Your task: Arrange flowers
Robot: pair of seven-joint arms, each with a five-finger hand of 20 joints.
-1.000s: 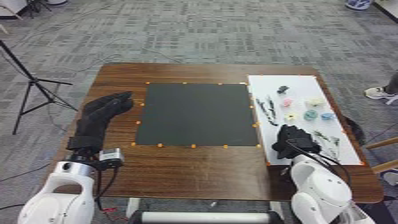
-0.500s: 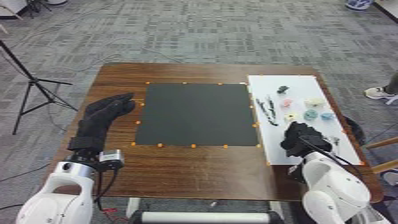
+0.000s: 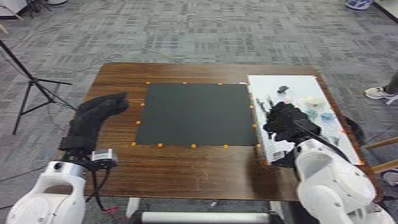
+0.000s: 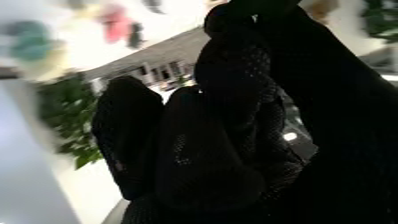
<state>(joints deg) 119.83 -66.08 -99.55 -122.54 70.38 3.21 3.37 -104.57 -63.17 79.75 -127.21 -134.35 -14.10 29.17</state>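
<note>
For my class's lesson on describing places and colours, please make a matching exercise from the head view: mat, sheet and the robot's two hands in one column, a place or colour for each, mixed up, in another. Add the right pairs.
Things
1. mat
2. sheet
3. left hand
4. right hand

Places and colours
A. above the white area at the right of the table
B. black
C. white, with flowers on it
D. to the left of the black square

Right pairs: 1-B; 2-C; 3-D; 4-A
</note>
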